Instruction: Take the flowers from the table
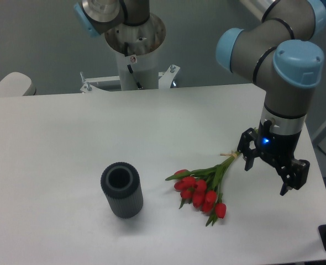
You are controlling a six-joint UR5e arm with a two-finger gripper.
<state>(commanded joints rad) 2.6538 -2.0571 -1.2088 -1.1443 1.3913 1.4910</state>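
Note:
The flowers (203, 192), a small bunch of red tulip buds with green stems, lie on the white table (63, 138) right of centre, near the front. The tied stem ends point up and right toward my gripper (266, 179). The gripper hangs just right of the stem ends, well above the tabletop. Its two dark fingers (248, 160) are spread apart and hold nothing. It does not touch the flowers.
A dark grey ribbed cylinder (121, 190) stands upright on the table left of the flowers, its top open. The arm's base column (134, 52) rises behind the table's far edge. The table's right edge (323, 182) is close to the gripper.

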